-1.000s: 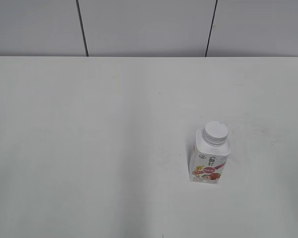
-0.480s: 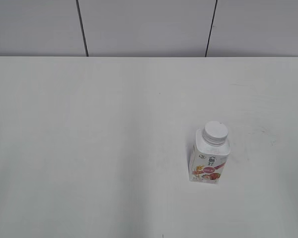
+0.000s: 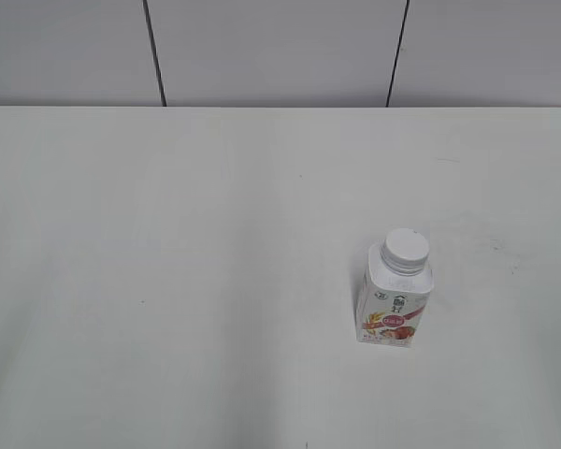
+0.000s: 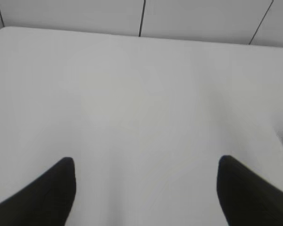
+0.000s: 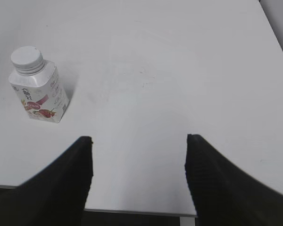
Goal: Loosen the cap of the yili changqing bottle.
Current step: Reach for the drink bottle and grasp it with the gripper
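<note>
The yili changqing bottle [image 3: 395, 304] stands upright on the white table, right of centre in the exterior view, with its white cap [image 3: 405, 248] on top. In the right wrist view the bottle [image 5: 38, 94] and its cap [image 5: 27, 58] sit at the upper left, well ahead and left of my right gripper [image 5: 139, 141], which is open and empty over the table's front edge. My left gripper [image 4: 146, 165] is open and empty above bare table. Neither gripper shows in the exterior view.
The white table [image 3: 168, 281] ends at a grey panelled wall [image 3: 280, 47] at the back. The table's front edge [image 5: 132, 211] and right edge [image 5: 278, 42] show in the right wrist view.
</note>
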`<state>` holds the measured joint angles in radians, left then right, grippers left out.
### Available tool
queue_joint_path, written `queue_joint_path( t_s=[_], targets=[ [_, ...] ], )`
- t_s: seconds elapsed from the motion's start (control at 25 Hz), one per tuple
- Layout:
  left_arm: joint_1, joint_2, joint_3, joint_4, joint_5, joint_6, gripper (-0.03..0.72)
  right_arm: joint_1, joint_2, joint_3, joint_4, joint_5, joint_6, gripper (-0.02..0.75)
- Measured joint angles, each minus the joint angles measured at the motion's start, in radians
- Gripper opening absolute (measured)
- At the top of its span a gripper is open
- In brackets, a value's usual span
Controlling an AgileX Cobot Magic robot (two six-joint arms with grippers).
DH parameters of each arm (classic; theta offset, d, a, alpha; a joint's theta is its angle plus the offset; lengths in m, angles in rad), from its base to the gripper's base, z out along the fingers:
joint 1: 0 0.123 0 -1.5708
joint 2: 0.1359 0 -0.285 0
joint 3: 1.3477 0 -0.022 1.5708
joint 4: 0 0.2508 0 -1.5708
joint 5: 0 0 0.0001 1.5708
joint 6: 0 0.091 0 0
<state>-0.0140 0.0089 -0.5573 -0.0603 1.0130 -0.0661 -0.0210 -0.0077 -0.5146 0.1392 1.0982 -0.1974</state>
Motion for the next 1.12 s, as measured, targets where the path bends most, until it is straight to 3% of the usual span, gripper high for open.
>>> queue_joint_path(
  t_s=[0.2,0.4,0.6,0.8,0.96,1.04,1.12],
  targets=[
    [0.000,0.126,-0.094,-0.048,-0.145,0.132,0.559,0.000,0.000,0.000,0.000,0.000,0.000,0.494],
    [-0.009,0.303,-0.106,-0.041,-0.375,0.204,0.559,0.000,0.000,0.000,0.000,0.000,0.000,0.494],
    [-0.050,0.478,-0.033,0.007,-0.737,0.209,0.559,0.000,0.000,0.000,0.000,0.000,0.000,0.494],
    [-0.143,0.699,0.062,0.042,-1.035,0.192,0.559,0.000,0.000,0.000,0.000,0.000,0.000,0.494],
    [-0.216,0.933,0.131,0.153,-1.279,0.095,0.559,0.000,0.000,0.000,0.000,0.000,0.000,0.494],
    [-0.222,1.043,0.151,0.311,-1.397,-0.042,0.559,0.000,0.000,0.000,0.000,0.000,0.000,0.494],
    [-0.222,1.159,0.154,0.533,-1.519,-0.169,0.559,0.000,0.000,0.000,0.000,0.000,0.000,0.494]
  ],
)
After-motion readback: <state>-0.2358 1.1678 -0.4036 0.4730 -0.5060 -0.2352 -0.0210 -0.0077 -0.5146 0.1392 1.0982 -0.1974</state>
